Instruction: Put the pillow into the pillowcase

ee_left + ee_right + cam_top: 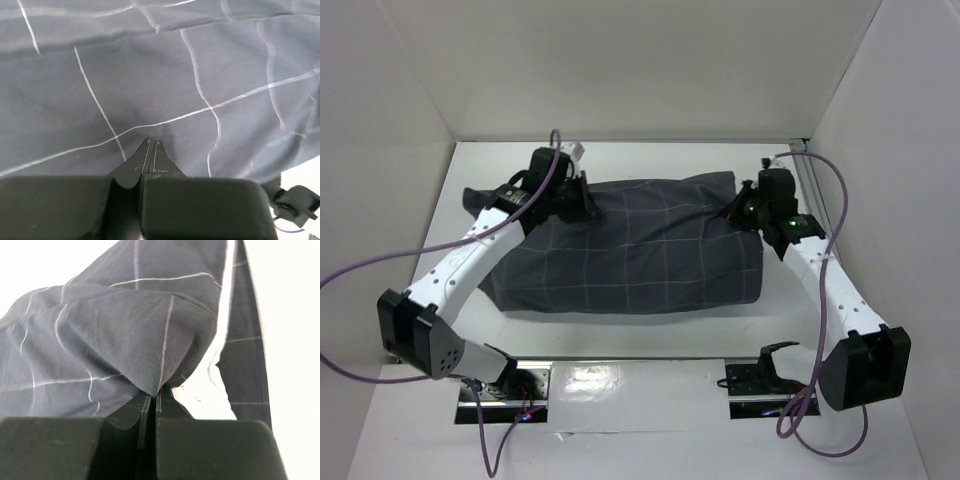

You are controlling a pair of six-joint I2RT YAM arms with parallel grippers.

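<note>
White walls (650, 60) — white table (650, 155)

Lab booth, plain white walls (620, 60)

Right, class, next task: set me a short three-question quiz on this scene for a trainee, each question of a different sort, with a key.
1. True or false: the right gripper stands with its jaws wide open.
2. Pick one. The pillowcase is: A plain white; B dark grey with a thin light grid; C red striped.
3. Fill in: the left gripper and the right gripper both sit at the pillowcase on the ____ side of the table, near or far from the arms' mounts.

Key: 1 false, it is shut on a peak of cloth. 2 B. 3 far.
</note>
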